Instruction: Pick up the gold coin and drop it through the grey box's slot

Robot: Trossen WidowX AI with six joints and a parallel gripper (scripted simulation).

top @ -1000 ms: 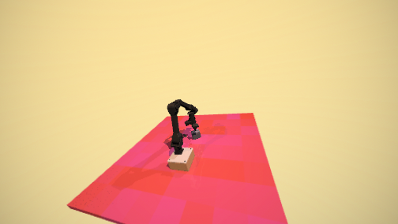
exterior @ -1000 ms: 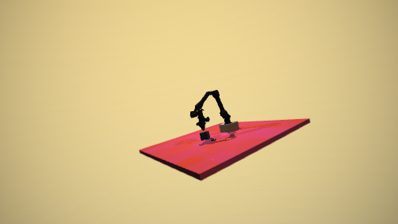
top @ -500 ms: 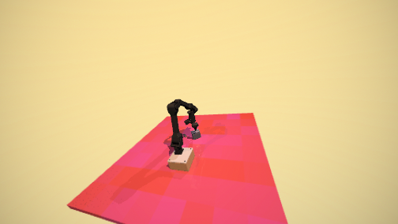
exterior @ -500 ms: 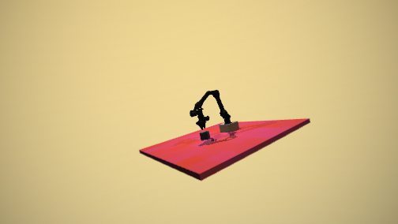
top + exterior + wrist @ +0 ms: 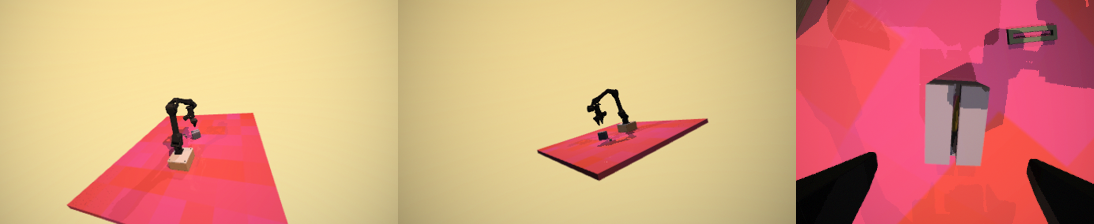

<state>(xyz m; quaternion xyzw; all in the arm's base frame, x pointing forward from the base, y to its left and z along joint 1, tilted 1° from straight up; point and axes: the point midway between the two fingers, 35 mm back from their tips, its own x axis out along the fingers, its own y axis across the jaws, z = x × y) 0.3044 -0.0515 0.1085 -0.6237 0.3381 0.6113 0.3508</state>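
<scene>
The grey box (image 5: 196, 134) (image 5: 602, 136) (image 5: 938, 125) stands closed, its slot running lengthwise across the lid in the wrist view. A dull gold strip of the coin (image 5: 956, 117) shows within the slot, with nothing of it seen standing above the lid. How deep it lies is hard to tell. The dark-green holder (image 5: 610, 140) (image 5: 1033, 40) lies beside the box and is empty. My gripper (image 5: 194, 125) (image 5: 600, 124) (image 5: 953, 164) is wide open and empty, above the box, with one finger to each side of it in the wrist view.
The arm's pale base block (image 5: 182, 159) (image 5: 627, 126) stands on the red and pink table top (image 5: 233, 169) (image 5: 595, 166). Shadows of the arm fall across the table, the holder and part of the box lid.
</scene>
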